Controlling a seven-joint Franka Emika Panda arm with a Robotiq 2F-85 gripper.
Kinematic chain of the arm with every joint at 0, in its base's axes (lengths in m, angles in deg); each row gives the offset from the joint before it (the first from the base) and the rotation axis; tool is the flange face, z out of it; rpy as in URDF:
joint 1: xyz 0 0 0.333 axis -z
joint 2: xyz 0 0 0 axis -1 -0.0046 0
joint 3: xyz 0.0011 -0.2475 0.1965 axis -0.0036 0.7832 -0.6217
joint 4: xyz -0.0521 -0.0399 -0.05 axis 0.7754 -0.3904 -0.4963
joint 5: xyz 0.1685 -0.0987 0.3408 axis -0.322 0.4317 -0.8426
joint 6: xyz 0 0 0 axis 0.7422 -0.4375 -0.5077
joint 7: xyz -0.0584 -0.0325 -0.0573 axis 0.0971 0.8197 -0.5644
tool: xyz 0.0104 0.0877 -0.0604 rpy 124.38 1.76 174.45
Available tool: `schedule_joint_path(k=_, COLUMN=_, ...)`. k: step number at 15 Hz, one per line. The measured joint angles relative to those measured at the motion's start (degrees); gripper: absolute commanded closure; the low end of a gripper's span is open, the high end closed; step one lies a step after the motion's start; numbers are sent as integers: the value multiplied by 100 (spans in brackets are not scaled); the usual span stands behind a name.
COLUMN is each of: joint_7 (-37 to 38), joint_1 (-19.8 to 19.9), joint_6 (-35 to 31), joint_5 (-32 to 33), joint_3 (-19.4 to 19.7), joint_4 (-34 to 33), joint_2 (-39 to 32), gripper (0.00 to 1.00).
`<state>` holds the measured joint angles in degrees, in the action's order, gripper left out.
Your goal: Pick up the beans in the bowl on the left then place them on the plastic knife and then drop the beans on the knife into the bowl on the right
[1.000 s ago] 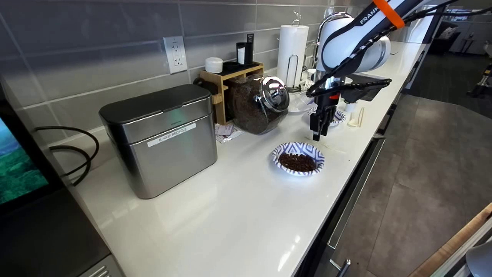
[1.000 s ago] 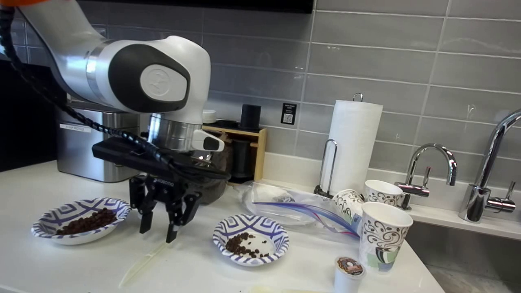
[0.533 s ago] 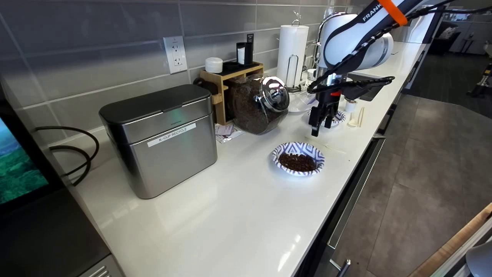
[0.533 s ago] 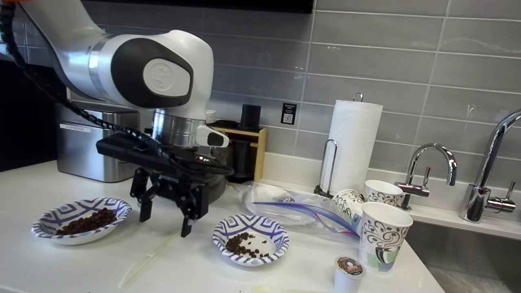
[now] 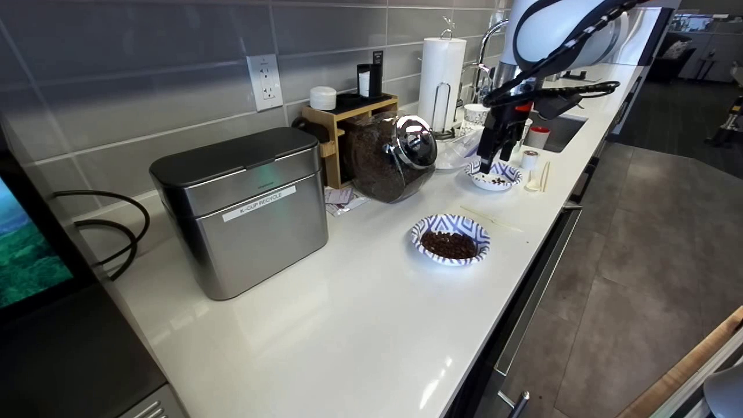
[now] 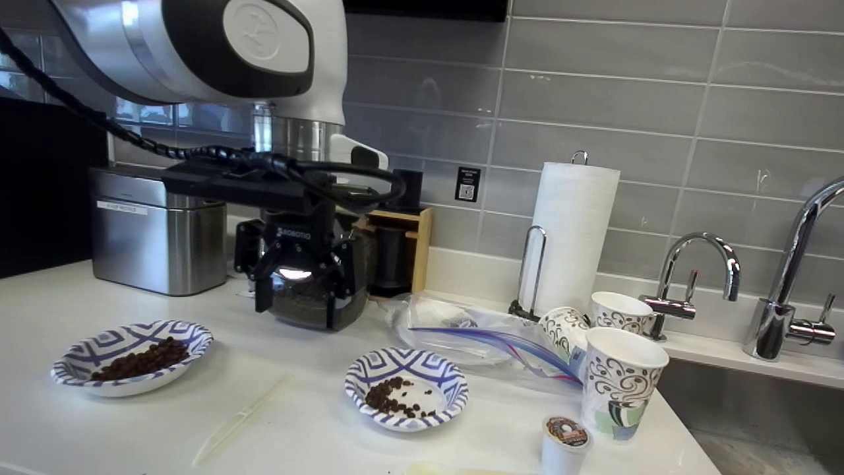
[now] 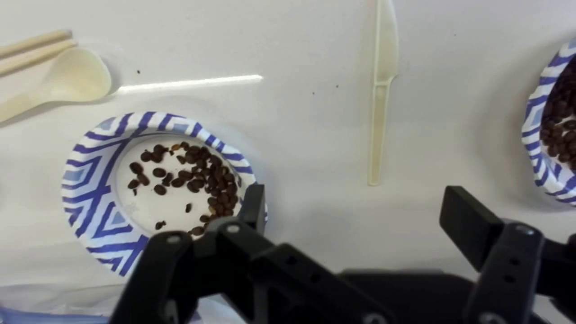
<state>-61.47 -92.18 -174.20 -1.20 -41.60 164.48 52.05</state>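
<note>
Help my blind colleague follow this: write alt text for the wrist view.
An open, empty gripper hangs over a white counter. A pale plastic knife lies between a left bowl of dark beans, partly hidden by the gripper, and a right bowl, also holding beans, cut off by the frame. A spoon and two sticks lie upper left.

Dark beans (image 6: 142, 362) lie in the left bowl (image 6: 113, 344), more in the right bowl (image 6: 406, 359), pale knife (image 7: 381, 92) between.
</note>
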Motion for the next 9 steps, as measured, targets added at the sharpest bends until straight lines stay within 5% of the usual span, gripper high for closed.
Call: schedule_joint_path(k=9, joint_7=-1, joint_1=44, joint_6=0, joint_5=123, joint_3=48, joint_4=341, joint_2=758, gripper=0)
